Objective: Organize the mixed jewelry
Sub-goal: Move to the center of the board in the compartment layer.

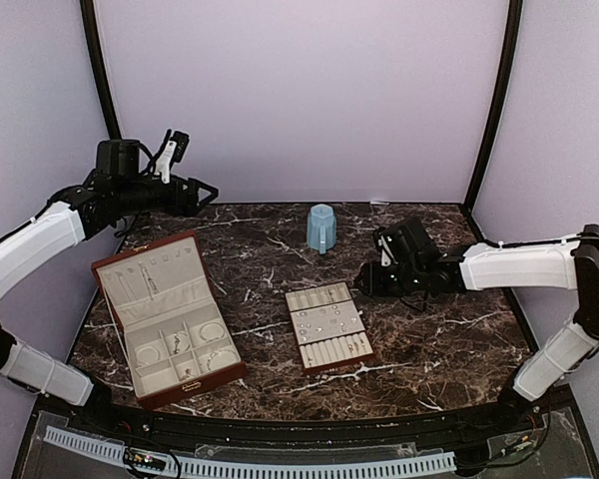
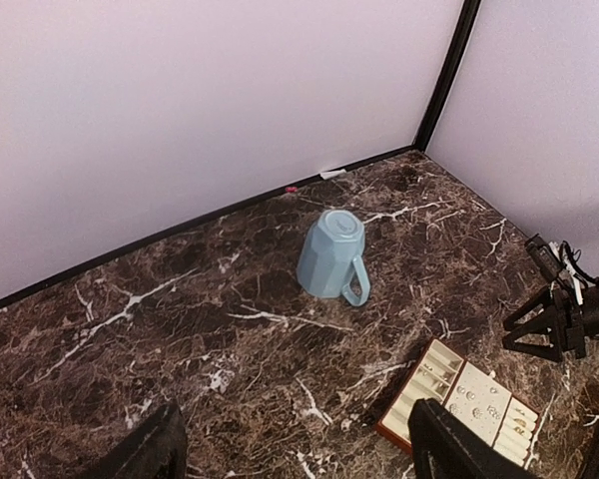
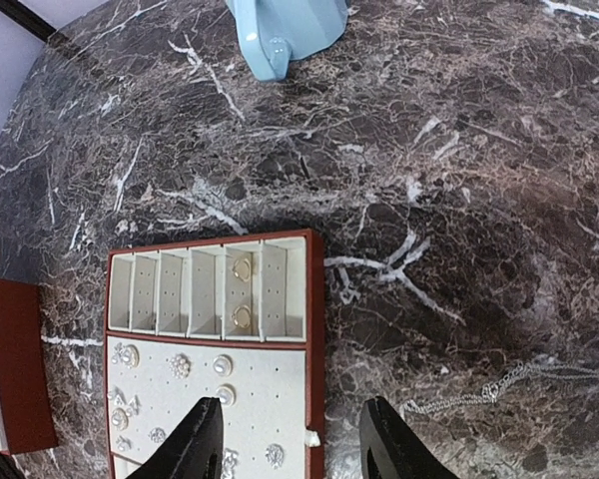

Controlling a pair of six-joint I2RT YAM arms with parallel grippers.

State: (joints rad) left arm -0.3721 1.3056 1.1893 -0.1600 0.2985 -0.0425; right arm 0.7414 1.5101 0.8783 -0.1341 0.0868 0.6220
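Holding left arm (image 1: 35, 239) up at far-left, elbow bent, left gripper (image 1: 211, 194) pointing right, jaws standing wide, gripping nothing. Holding right arm (image 1: 514, 267) across from right side, forearm level, right gripper (image 1: 362, 280) hanging low over tabletop (image 1: 449, 339), jaws parted, gripping nothing.

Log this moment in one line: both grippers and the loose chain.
left gripper: open, empty | right gripper: open, over tray edge | chain: on table, apart from tray

In the right wrist view the blue mug (image 3: 285, 30) is cropped at the top, the silver chain (image 3: 491, 392) at the right edge.
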